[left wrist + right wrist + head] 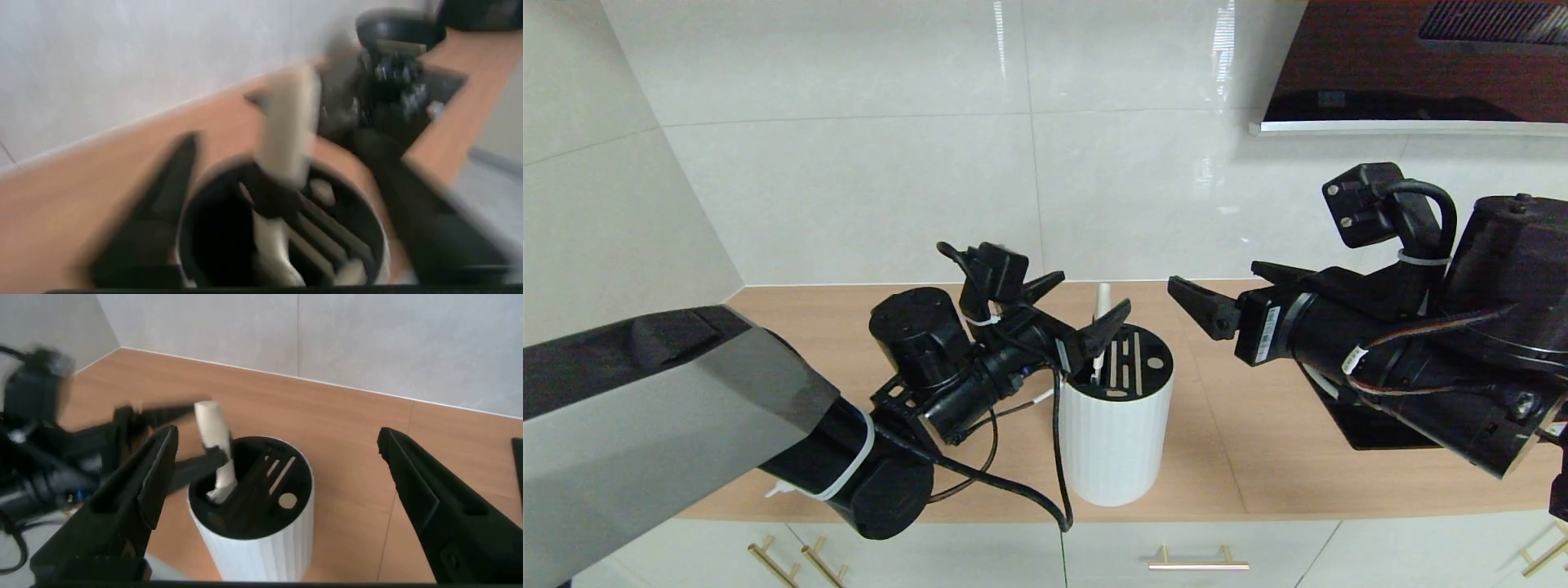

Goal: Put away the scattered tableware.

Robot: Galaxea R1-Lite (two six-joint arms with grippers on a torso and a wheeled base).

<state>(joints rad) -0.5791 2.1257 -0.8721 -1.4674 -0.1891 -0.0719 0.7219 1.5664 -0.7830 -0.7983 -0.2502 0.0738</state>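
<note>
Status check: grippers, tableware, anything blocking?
Left gripper open, straddling white utensil handle standing in holder. Right gripper open, hovering beside holder. No obstruction seen.

A light wooden table (1225, 457) runs across the middle of the head view, from centre left to the right edge. Behind it a wall (849, 163) of large, glossy, pale tiles fills the upper half; it turns a corner at the left and comes forward along the left side. In the upper right corner hangs a dark reddish-brown hood (1413, 73) with a pale strip along its lower edge and a vent grille at the top. A flat black slab (1364, 429) lies on the table at centre right. Along the bottom edge are white cabinet fronts (1258, 539) with brass handles (1198, 563), one at bottom centre, others at bottom left and bottom right
</note>
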